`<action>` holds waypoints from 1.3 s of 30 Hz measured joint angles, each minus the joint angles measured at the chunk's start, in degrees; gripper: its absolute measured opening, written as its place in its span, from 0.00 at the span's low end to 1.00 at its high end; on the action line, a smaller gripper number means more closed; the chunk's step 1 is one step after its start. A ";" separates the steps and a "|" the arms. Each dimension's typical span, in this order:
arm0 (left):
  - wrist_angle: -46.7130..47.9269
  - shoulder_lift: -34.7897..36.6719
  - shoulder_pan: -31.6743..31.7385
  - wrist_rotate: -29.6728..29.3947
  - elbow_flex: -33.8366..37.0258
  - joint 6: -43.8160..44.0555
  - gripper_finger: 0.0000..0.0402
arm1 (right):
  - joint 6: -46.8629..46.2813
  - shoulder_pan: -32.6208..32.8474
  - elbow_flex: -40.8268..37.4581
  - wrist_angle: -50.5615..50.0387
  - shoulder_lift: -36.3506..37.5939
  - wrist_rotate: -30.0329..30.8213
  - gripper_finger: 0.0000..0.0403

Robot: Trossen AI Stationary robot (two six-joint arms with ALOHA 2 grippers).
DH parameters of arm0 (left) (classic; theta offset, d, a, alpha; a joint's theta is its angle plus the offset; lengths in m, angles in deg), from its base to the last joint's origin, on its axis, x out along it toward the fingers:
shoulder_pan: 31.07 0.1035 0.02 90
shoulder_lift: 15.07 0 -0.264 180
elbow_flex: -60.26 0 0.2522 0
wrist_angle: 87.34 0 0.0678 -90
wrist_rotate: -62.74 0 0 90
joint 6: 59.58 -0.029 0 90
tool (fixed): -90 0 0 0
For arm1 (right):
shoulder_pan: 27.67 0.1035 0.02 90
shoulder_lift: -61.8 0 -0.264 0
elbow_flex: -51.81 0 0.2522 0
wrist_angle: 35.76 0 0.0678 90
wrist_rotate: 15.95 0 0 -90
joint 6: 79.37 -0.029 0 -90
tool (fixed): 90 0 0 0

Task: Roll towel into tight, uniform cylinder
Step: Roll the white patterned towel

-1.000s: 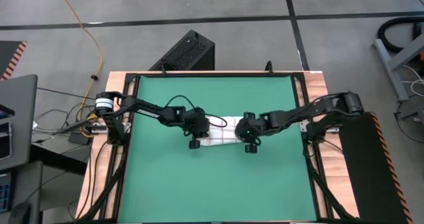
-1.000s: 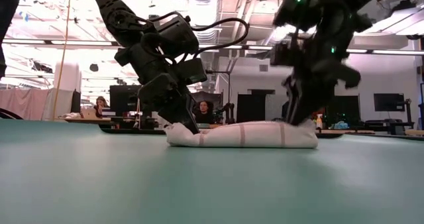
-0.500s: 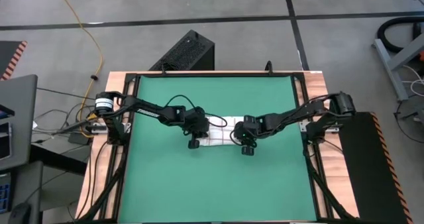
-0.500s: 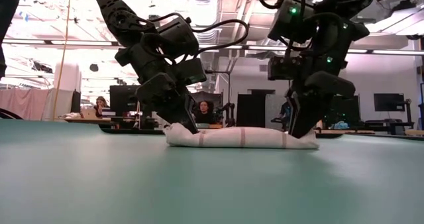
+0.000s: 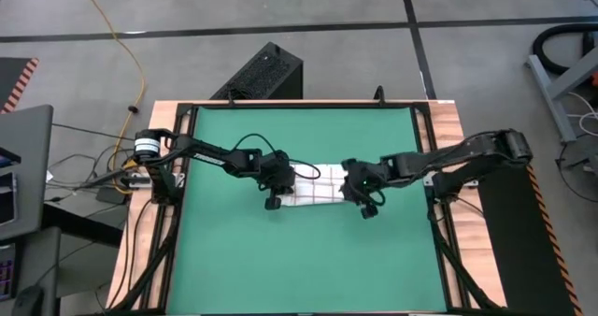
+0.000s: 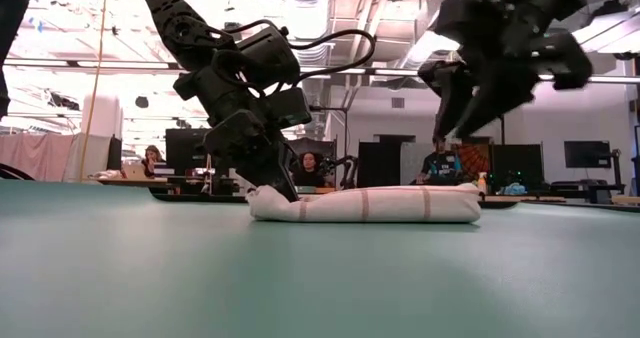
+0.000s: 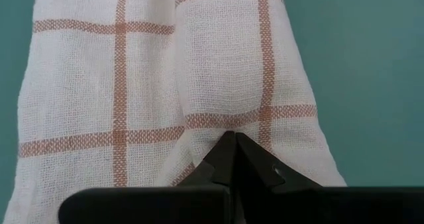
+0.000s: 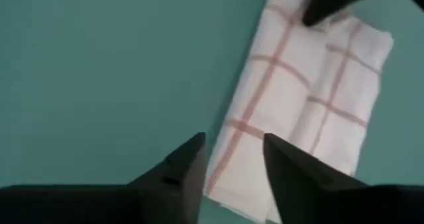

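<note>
The towel [image 5: 316, 183], white with red-brown lines, lies as a short roll along the middle of the green mat [image 5: 299, 260]; the low view shows it as a low bundle [image 6: 365, 204]. My left gripper [image 7: 232, 143] is shut, its tips down on the towel's left end [image 6: 275, 200]. My right gripper [image 8: 232, 154] hangs open above the towel's right end [image 6: 455, 203], touching nothing. In the low view its fingers [image 6: 455, 98] are well clear of the cloth. My left gripper has its shut fingertips [image 7: 233, 144] pressed onto the top of the towel's left end [image 7: 228, 121]. They come slanting down from the table's left side. The cloth bulges around the tips. Whether any cloth sits between them I cannot tell. The towel lies flat on the mat.
The mat is bare on the near and far sides of the towel. A black frame [image 5: 425, 166] borders the mat. A black box [image 5: 263, 73] stands on the floor beyond the far edge. People sit at desks [image 6: 305, 168] in the room behind.
My right gripper first pushed down on the towel's right end and flattened it. It then rose clear of the cloth, drew back toward the table's right edge and rolled about its own axis. The towel's right end has puffed back up. The rest of the roll stayed put.
</note>
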 joint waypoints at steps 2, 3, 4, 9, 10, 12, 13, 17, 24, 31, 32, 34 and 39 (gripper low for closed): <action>0.00 0.00 0.00 0.00 0.00 0.21 0.00 | 3.17 1.00 0.00 0.04 -1.30 0.61 0.45; -0.02 0.00 0.00 -0.01 0.00 0.30 0.00 | 3.47 1.24 0.00 0.10 -2.01 1.81 0.49; -0.02 0.00 0.00 0.01 0.00 0.38 0.00 | 3.51 1.37 0.00 0.06 -2.88 3.11 0.53; -0.13 0.00 -0.02 0.00 0.00 0.25 0.00 | 2.66 1.36 0.04 -0.06 -8.09 4.62 0.69; -0.15 0.00 -0.02 0.02 0.00 0.05 0.00 | 2.66 1.45 0.04 -0.26 -9.21 4.69 0.70; -0.16 0.00 -0.02 0.00 0.02 -0.57 0.00 | 2.65 1.63 0.04 -0.58 -11.67 5.81 0.71; -0.17 0.00 -0.02 0.01 0.02 -0.66 0.00 | 2.68 1.56 0.05 -0.67 -12.80 6.44 0.71; -0.24 -0.02 -0.04 0.00 0.02 -0.68 0.00 | 1.62 0.25 0.39 -0.33 -17.35 10.03 0.71; -0.41 -0.02 -0.04 0.09 0.04 -1.35 0.00 | -5.42 -1.02 0.45 -0.50 -21.61 10.46 0.68; -0.76 -0.04 -0.03 0.62 0.12 -1.31 0.00 | -14.81 -0.99 0.33 0.54 -21.93 15.45 0.36; -0.79 -0.07 0.07 1.25 0.13 -1.11 0.00 | -15.35 -0.99 0.32 0.53 -21.77 15.53 0.29; -0.77 -0.11 0.29 3.36 0.13 -0.45 0.00 | -15.55 -0.91 0.28 0.20 -21.33 14.75 0.17; -0.81 -0.16 0.33 6.37 0.13 4.45 0.00 | -15.66 -0.82 0.26 -0.50 -19.79 11.11 0.09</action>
